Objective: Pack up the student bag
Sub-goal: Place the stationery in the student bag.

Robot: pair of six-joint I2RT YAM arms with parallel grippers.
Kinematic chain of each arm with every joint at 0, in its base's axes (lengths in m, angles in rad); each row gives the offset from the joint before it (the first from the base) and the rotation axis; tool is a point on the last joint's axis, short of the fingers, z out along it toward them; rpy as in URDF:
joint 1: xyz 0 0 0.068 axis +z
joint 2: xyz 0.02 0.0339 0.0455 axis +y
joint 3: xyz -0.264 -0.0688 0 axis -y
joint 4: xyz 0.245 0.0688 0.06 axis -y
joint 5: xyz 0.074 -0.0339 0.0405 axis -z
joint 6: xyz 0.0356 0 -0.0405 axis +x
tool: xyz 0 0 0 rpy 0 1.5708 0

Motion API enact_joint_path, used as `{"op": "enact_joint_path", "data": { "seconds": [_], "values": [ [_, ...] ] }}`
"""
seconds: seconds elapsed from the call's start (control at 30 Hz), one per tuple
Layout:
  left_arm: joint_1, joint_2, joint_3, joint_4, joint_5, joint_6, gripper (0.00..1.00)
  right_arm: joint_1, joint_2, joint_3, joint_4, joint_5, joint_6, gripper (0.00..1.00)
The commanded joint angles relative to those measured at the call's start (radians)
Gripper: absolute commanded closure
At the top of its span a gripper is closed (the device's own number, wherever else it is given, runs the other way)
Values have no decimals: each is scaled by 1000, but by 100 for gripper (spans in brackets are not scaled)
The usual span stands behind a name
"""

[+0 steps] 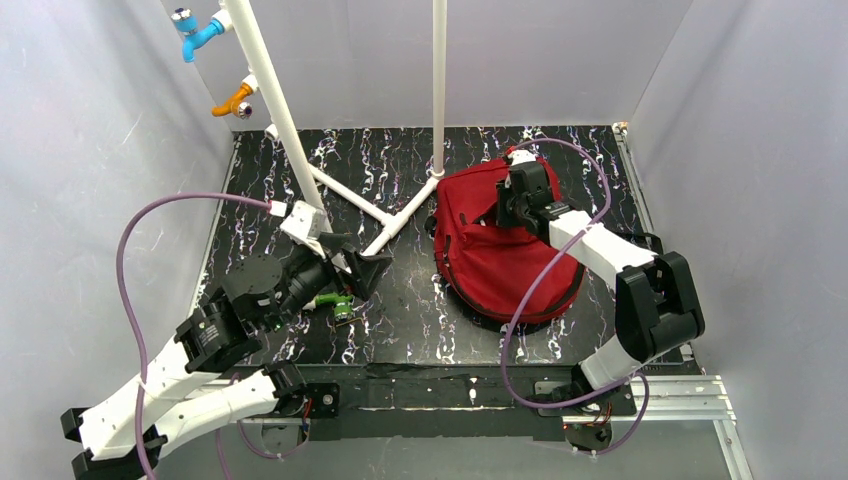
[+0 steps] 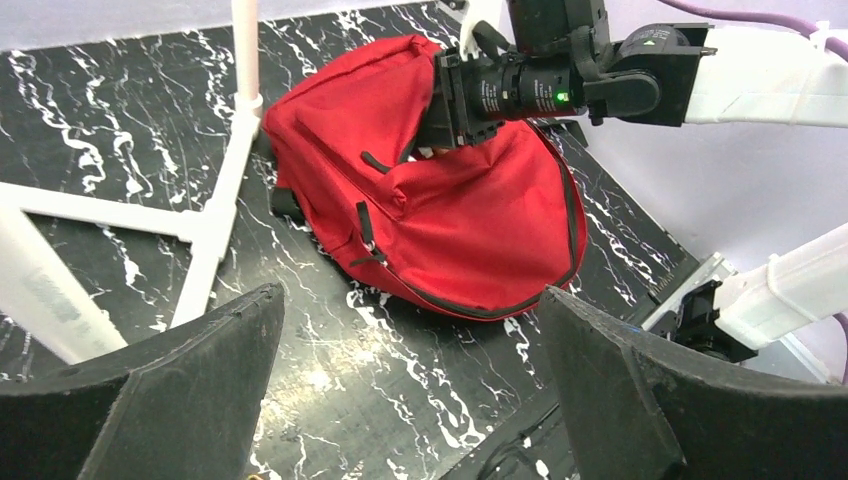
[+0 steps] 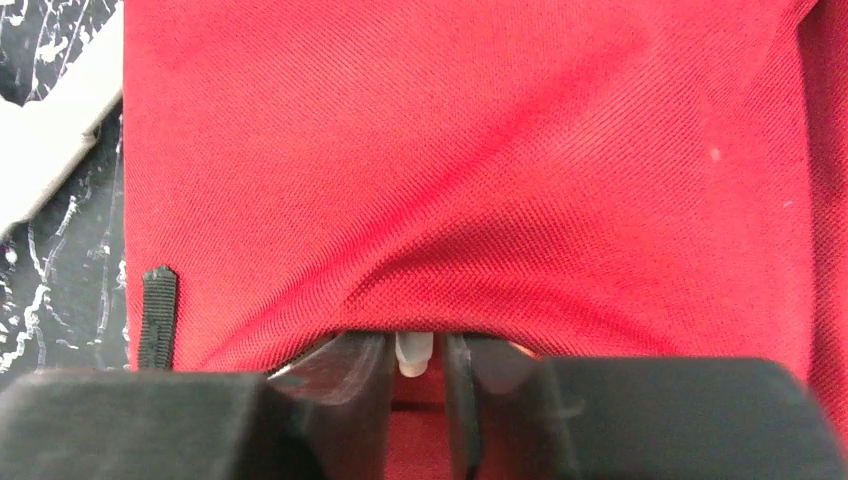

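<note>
1. Top external view: the student bag (image 1: pixel 490 260), a dark-red soft backpack, lies flat on the black, white-veined worktop (image 1: pixel 400 320), right of centre, with its rounded end toward the arm bases.
2. Bag closures: we list dark zips across its front pocket (image 2: pixel 365 225) and a short black pull tab (image 3: pixel 158 315) at one fabric edge.
3. Right gripper (image 2: pixel 435 130): it is lowered onto the far part of the bag and presses into the red cloth.
4. Right fingers (image 3: pixel 350 380): these stand a narrow gap apart, with a small white piece (image 3: pixel 413 352) between them. We cannot tell whether they pinch it.
5. Left gripper (image 2: pixel 410 295): it hangs over the worktop, left of the bag and well apart from it.
6. Left fingers (image 2: pixel 190 400): these are spread wide and carry nothing.
7. White stand (image 1: pixel 284 130): a slanted pole and an upright pole (image 1: pixel 438 90) meet on feet that rest on the worktop between the left gripper and the bag.
8. Small green item (image 1: pixel 341 305): it lies just beside the left gripper and is too small for us to identify.
9. Blue fitting (image 1: pixel 196 32) and orange fitting (image 1: pixel 236 100): both are fixed high at the far left.
</note>
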Motion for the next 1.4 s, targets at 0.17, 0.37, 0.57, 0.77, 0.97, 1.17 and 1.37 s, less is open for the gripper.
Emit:
{"op": "enact_joint_path", "data": {
  "seconds": [0.17, 0.37, 0.57, 0.77, 0.97, 1.17, 1.37],
  "values": [
    [3, 122, -40, 52, 94, -97, 2, -3, -128, 35, -127, -26, 36, 35],
    [3, 319, -6, 5, 176, -151, 2, -1, -405, -138, -248, -134, 61, 20],
    [3, 440, -16, 69, 334, -203, 2, -1, -366, 10, -332, -260, 16, 36],
    [3, 443, -56, 62, 331, -273, 2, 107, -16, 360, -424, -238, -12, 39],
    [3, 460, -36, -87, 280, -310, 2, 202, 254, 667, -685, 122, 37, 41],
    [5, 461, -64, -91, 269, -343, 2, 268, 311, 691, -689, 218, 95, 48],
    [5, 491, -32, -91, 289, -337, 2, 275, 347, 650, -640, 216, 102, 50]
  ]
}}
